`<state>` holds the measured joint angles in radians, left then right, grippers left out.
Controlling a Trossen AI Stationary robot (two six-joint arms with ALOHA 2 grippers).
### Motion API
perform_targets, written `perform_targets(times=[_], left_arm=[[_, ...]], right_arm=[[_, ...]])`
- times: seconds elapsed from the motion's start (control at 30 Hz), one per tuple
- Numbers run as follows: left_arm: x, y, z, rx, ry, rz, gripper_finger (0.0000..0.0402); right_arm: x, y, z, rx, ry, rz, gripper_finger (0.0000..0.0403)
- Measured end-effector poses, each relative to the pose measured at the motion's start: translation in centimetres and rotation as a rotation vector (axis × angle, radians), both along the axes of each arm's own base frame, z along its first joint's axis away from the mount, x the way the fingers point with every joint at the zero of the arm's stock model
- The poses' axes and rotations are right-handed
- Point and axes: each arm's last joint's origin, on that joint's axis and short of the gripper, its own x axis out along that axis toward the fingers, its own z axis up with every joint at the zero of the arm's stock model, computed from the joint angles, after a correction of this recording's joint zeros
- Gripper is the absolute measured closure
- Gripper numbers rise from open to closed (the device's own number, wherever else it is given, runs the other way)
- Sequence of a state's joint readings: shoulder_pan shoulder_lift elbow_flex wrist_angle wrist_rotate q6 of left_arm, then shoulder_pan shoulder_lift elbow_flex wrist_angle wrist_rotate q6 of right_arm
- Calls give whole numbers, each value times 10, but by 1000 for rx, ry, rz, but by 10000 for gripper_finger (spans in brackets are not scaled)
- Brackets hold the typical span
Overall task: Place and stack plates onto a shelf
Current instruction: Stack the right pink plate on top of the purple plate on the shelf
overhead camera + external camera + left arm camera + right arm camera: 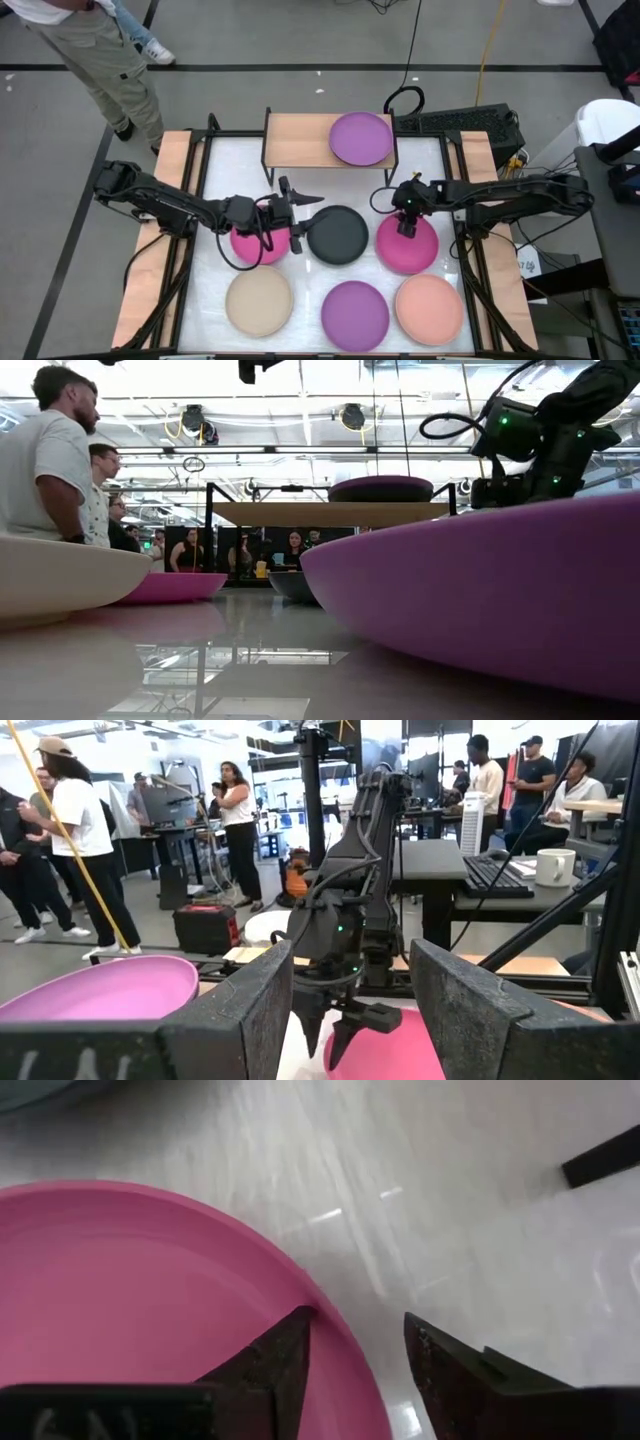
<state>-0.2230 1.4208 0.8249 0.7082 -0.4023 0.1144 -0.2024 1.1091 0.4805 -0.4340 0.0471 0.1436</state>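
Note:
The light-wood shelf (300,140) stands at the table's far edge with one purple plate (361,138) resting flat on it. On the table lie two magenta plates (255,245) (407,248), one dark plate (337,234), a beige plate (259,302), a second purple plate (355,314) and a salmon plate (429,308). My left gripper (300,212) hovers open between the left magenta plate and the dark plate, pointing toward the table's right. My right gripper (355,1320) is open, pointing down over the right magenta plate's far rim (330,1315). My right gripper comes from above at the right magenta plate's far rim, one finger (285,1345) inside the plate and the other (440,1360) outside over the table. Whether either finger touches the rim, I cannot tell. The plate lies flat on the table.
Black shelf legs (268,165) and the table's wooden side strips (160,230) bound the white top. The shelf's left half is bare. Several people stand beyond the table (80,850); one person (100,60) is near the far left corner. A keyboard (455,122) lies on a desk off the table's right side.

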Motion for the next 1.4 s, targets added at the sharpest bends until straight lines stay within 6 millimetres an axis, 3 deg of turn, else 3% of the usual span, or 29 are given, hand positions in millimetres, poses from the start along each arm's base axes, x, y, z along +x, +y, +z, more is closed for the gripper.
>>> perform_targets(times=[0.33, 0.8, 1.03, 1.2, 1.4], left_arm=[[0, 0, 0, 7, 1, 1, 195], [0, 0, 0, -48, -8, -5, 195], [0, 0, 0, -92, -17, -7, 195], [0, 0, 1, -93, -22, -8, 195], [0, 0, 1, -93, -22, -8, 195]], right_arm=[[0, 0, 0, -1, -2, 3, 391], [-3, 2, 3, 27, -5, 17, 401], [-4, 6, 32, 65, -111, 70, 403], [-11, 12, 63, 63, -191, 98, 403], [-18, 17, 104, 61, -408, 149, 403]])
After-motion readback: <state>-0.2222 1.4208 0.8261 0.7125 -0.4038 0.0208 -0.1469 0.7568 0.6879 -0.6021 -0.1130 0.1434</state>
